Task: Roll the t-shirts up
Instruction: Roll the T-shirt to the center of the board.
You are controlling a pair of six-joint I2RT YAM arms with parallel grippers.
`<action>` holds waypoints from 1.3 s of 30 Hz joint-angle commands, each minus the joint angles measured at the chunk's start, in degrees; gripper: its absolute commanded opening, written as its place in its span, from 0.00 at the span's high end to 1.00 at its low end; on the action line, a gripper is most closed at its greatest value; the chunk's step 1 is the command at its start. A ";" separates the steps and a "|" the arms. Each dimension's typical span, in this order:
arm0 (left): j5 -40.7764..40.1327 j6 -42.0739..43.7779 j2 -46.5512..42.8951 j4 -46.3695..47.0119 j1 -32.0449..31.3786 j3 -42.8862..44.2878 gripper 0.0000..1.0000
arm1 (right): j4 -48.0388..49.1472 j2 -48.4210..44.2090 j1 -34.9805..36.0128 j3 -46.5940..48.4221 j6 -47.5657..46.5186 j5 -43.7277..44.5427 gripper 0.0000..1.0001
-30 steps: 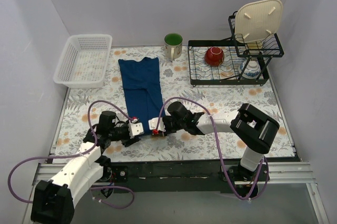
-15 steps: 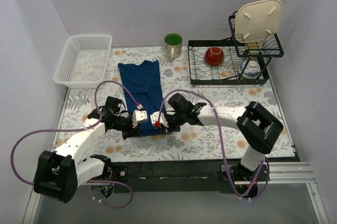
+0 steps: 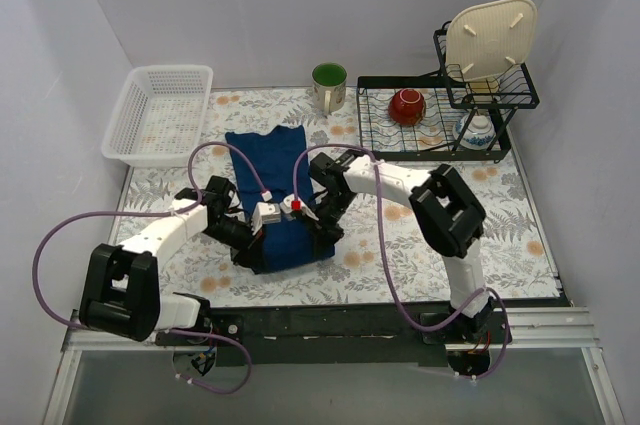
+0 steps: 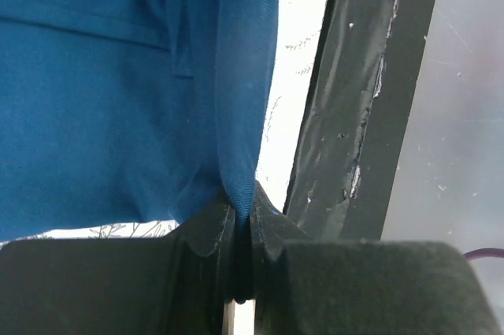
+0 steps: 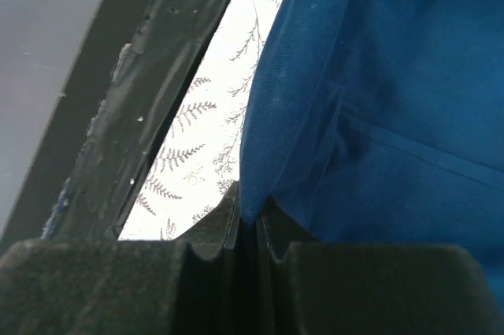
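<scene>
Your left end effector (image 4: pixel 242 218) is closed on a fold of the t-shirt (image 3: pixel 268 160), with blue cloth running straight down between its fingers. Your right end effector (image 5: pixel 250 213) is closed the same way on another fold of the same cloth. From the top camera, both sit side by side at the near end of the shirt, left at its left edge and right at its right edge. The cloth between them is doubled over. The shirt lies as a long strip on the floral bench (image 3: pixel 430 240), its far end pointing toward the green mug (image 3: pixel 329 85). It lies between the white basket (image 3: pixel 160 115) and the dish rack (image 3: pixel 430 135).
</scene>
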 commanded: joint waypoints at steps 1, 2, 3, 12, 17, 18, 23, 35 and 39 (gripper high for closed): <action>-2.76 -1.64 3.64 -2.07 0.74 0.71 1.00 | -19.64 7.19 -2.58 6.25 -7.39 -3.98 0.89; -2.59 -1.29 4.79 -2.33 0.92 1.41 1.00 | -19.64 7.73 -3.02 6.43 -7.47 -4.33 0.89; -2.41 -0.85 7.32 -2.68 1.01 1.85 1.00 | -19.73 8.26 -3.90 6.52 -7.64 -4.42 0.90; -2.84 0.03 17.62 -0.49 2.15 4.32 1.00 | -19.81 15.29 -5.75 11.09 -7.38 -4.16 0.89; -3.12 1.17 24.74 -0.05 5.56 5.45 1.00 | -19.81 21.09 -6.37 13.90 -6.24 -5.12 0.89; -2.85 1.44 25.80 -0.22 6.36 5.89 1.00 | -19.90 21.97 -6.80 15.12 -5.54 -5.56 0.89; -2.06 1.44 32.56 0.12 10.23 9.05 1.00 | -19.90 28.38 -8.04 19.69 -2.82 -6.70 0.87; -6.01 -2.08 23.98 5.75 13.49 6.08 0.64 | -19.90 38.67 -8.92 29.01 5.88 -4.87 0.85; -6.81 0.03 10.63 6.80 13.49 4.05 0.59 | -19.90 41.31 -8.92 31.56 9.14 -2.84 0.86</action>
